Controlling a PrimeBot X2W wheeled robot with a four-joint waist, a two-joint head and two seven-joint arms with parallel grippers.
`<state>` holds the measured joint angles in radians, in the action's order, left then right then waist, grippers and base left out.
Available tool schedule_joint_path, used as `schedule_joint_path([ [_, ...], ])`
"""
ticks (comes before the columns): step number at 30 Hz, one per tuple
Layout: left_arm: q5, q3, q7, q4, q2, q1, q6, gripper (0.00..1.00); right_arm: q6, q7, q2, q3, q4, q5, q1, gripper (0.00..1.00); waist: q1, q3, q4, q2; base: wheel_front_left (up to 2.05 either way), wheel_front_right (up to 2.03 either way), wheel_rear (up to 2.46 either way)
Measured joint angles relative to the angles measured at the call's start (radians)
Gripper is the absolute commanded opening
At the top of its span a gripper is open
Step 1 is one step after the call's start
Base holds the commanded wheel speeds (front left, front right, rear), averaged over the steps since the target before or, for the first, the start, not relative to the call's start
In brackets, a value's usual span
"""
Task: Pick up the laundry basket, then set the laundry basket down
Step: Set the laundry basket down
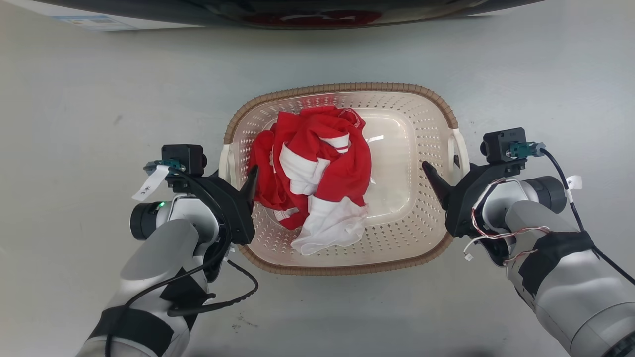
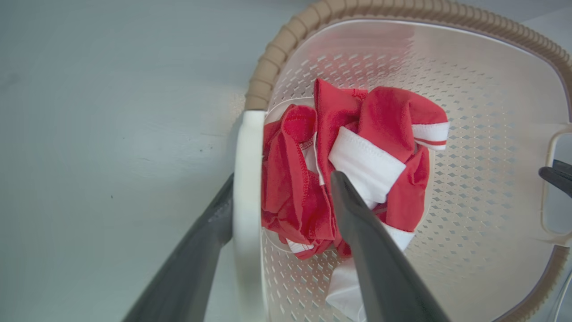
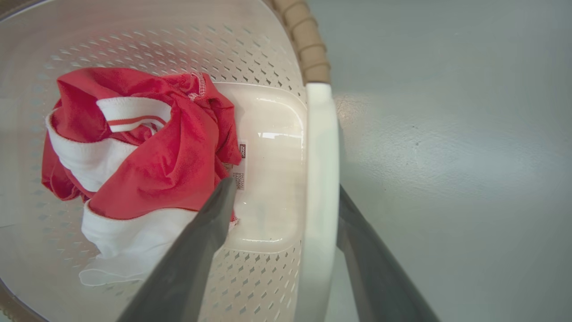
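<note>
The laundry basket [image 1: 347, 88], cream perforated plastic with a brown woven-look rim, sits in the middle of the grey floor with a crumpled red and white garment [image 1: 317, 168] inside. My left gripper [image 1: 238, 173] is open and straddles the white left handle [image 2: 246, 179], one finger inside the basket and one outside. In the left wrist view the outer finger [image 2: 214, 223] runs beneath the handle, and the inner one lies over the garment. My right gripper [image 1: 446, 168] is open too, straddling the right handle [image 3: 319, 179] the same way.
The dark curved front of a white machine [image 1: 317, 15] runs along the top edge, behind the basket. Grey floor [image 1: 99, 99] spreads to both sides and in front. A fingertip of my right gripper [image 2: 556, 176] shows through the far handle in the left wrist view.
</note>
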<state>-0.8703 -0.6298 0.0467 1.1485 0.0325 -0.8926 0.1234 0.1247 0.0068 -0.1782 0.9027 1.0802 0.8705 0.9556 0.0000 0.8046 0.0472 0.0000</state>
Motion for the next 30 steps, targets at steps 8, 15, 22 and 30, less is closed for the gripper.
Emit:
schedule_joint_path([
  [8, -0.009, -0.010, 0.008, 0.011, 0.000, 0.003, 0.000, 1.00, 0.000, -0.026, -0.009, 0.005, 0.005, 0.010, -0.003, 1.00, 0.0000, -0.028, 0.007, 0.0000, 0.00, 0.00, 0.00],
  [15, -0.003, -0.024, 0.035, 0.039, -0.001, 0.021, 0.001, 1.00, 0.000, -0.045, -0.014, 0.013, 0.008, 0.018, -0.019, 1.00, -0.0001, -0.077, 0.008, -0.0001, 0.00, 0.00, 0.00],
  [22, 0.016, -0.038, 0.103, 0.042, 0.011, 0.041, 0.001, 1.00, 0.000, -0.098, -0.014, 0.018, -0.001, 0.029, -0.058, 1.00, -0.0001, -0.160, -0.001, -0.0001, 0.00, 0.00, 0.00],
  [30, 0.036, -0.053, 0.176, 0.027, 0.032, 0.061, 0.002, 1.00, 0.000, -0.162, -0.016, 0.003, -0.001, 0.048, -0.111, 1.00, -0.0002, -0.255, -0.012, -0.0001, 0.00, 0.00, 0.00],
])
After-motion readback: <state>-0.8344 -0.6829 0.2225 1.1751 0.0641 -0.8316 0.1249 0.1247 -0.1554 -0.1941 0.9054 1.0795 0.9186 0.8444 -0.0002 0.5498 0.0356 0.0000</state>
